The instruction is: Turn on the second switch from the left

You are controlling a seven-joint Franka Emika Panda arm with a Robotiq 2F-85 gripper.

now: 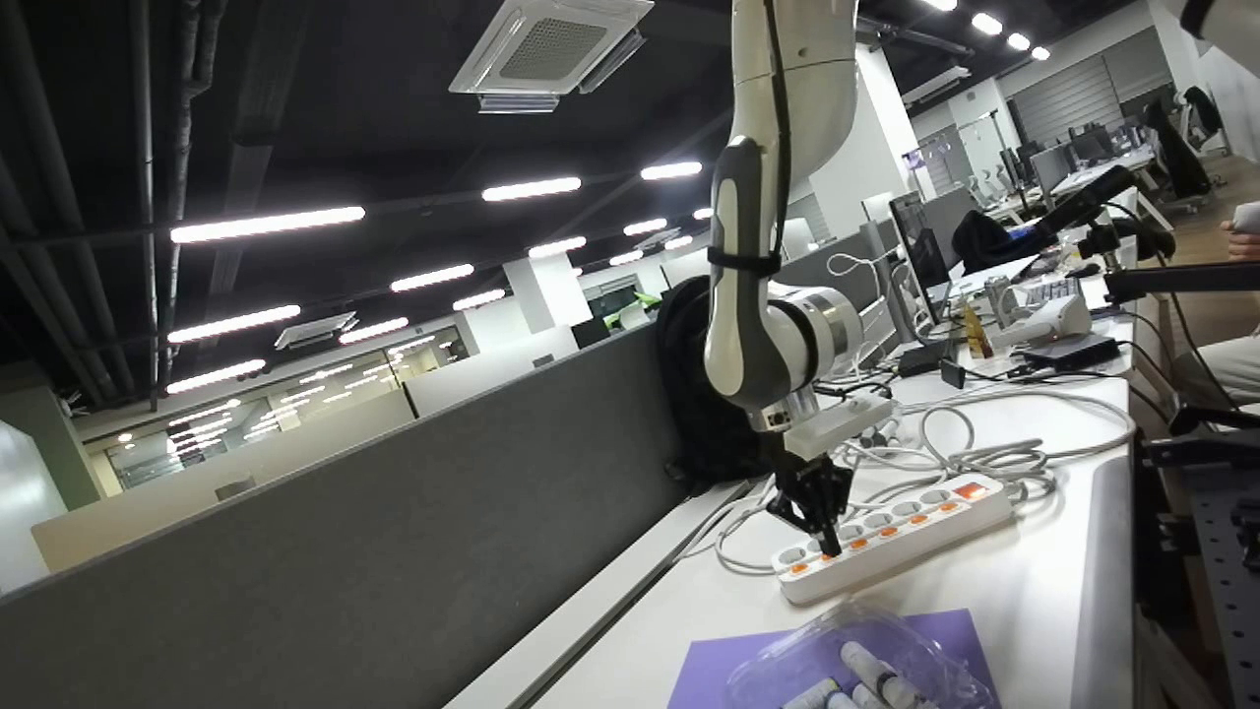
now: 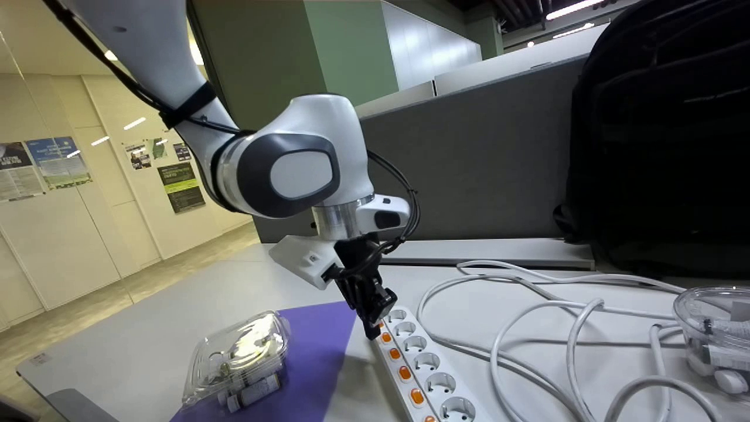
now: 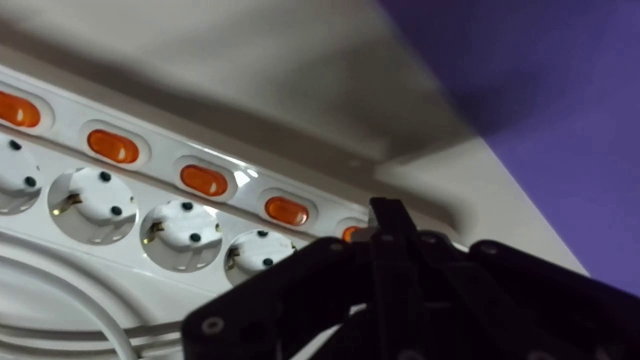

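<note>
We find the white arm [image 1: 748, 345] reaching down to a long white power strip [image 1: 901, 553] on the worktop [image 1: 1053, 542], its jaws clenched together, the tips down at the row of orange switches [image 1: 888, 532]. In an exterior view, where the strip runs from near left to far right, the tips stand at the second switch from the left [image 3: 350, 233] and hide much of it; in the wrist view we make out only part of its orange just beside them. Whether the jaws touch it we cannot tell. Elsewhere, in an exterior view, we see a purple sheet [image 2: 325, 340] left of the strip, bearing a clear plastic box [image 2: 258, 328] of white tubes [image 1: 866, 668]. White cable [image 3: 82, 300] loops to the strip's right, a round clear tub [image 2: 692, 343] stands farther right, and a black bag [image 2: 656, 146] rests far right, in front of a gray partition [image 2: 498, 176].
</note>
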